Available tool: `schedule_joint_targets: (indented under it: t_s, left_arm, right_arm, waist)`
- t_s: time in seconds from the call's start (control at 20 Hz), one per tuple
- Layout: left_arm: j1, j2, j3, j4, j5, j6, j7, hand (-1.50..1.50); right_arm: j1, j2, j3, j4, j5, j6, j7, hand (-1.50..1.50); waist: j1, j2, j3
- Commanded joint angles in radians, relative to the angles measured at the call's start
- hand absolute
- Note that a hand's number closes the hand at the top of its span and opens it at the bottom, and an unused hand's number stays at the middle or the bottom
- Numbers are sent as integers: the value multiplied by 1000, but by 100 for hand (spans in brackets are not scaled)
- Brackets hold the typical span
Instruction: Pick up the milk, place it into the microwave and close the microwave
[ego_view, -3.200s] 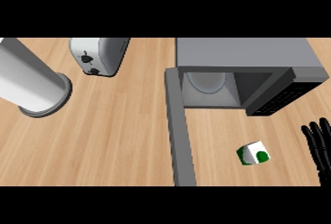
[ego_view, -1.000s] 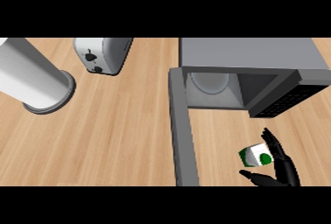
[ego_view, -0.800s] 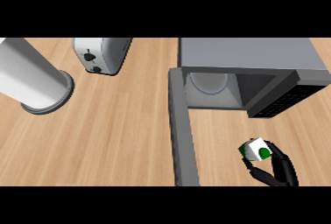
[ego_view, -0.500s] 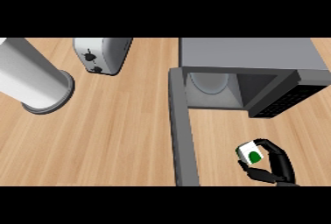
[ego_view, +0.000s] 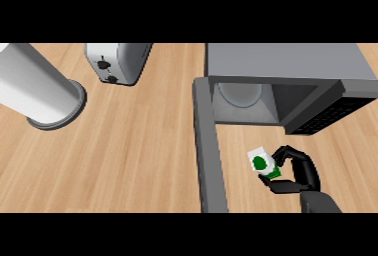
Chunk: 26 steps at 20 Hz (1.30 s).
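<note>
Far left: grey cylinder (ego_view: 37, 90) upright on wooden counter (ego_view: 133, 160); toaster (ego_view: 116, 61) beside it at top. Microwave (ego_view: 284, 82) w/ door (ego_view: 209, 150) swung open. Milk carton (ego_view: 263, 163) in front of cavity, right of door, pinched betw. thumb & fingers of right hand (ego_view: 299, 175).

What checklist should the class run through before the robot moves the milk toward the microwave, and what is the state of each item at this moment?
1. Right hand curled round the milk carton: ok.
2. Microwave door swung open: ok.
3. Cavity free to take the carton: ok, only the round turntable shows inside.
4. Counter between carton and cavity opening free of other things: ok.
5. Carton lifted off the counter: cannot tell from this view.
6. Left hand out of the way: ok, it is not in view; toaster and grey cylinder stand far left.
</note>
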Motion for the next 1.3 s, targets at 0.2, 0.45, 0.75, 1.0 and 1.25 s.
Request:
schedule_joint_targets:
  t_s: [0.2,0.45,0.75,1.0,1.25]
  left_arm:
    - [36,43,78,-87,206,12,36,-150]
    - [5,43,54,-69,181,6,44,-150]
    - [26,23,56,-102,191,20,62,-150]
    - [8,44,65,-83,201,7,72,-150]
    - [-89,62,48,-31,158,29,67,-150]
  right_arm:
    - [-115,55,32,29,25,-33,-17,150]
    - [-213,63,23,43,35,-118,10,150]
    - [-362,8,-15,65,3,-93,123,150]
    - [-475,-13,-23,136,17,-157,197,150]
    - [-556,-74,-31,195,27,-151,241,150]
  waist:
    - [-8,0,3]
    - [-4,4,3]
    - [0,5,3]
    - [21,11,4]
    - [38,26,5]
